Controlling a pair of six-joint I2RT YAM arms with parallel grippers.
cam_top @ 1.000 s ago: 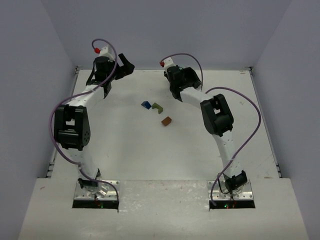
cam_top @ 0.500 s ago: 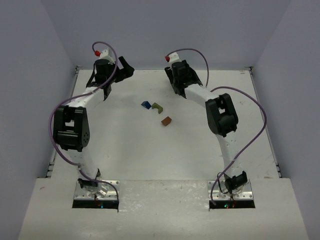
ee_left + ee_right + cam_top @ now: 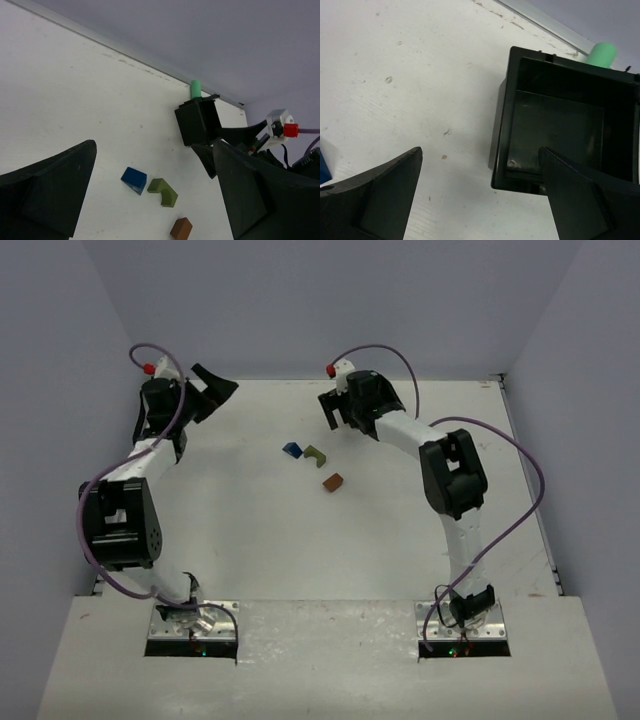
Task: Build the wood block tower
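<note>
Right wrist: mint cylinder [image 3: 601, 53] mostly hidden behind black tray [image 3: 501, 135]; left fingers [image 3: 45, 190], right fingers [image 3: 375, 195] spread, empty.

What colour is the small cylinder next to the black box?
The cylinder is mint green; it shows best in the left wrist view.

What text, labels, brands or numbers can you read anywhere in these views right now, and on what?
None: no word, number, brand or sign can be read in any view.
The blue block, olive block, brown-orange block, mint-green cylinder and black tray all show plain, unmarked surfaces.
</note>
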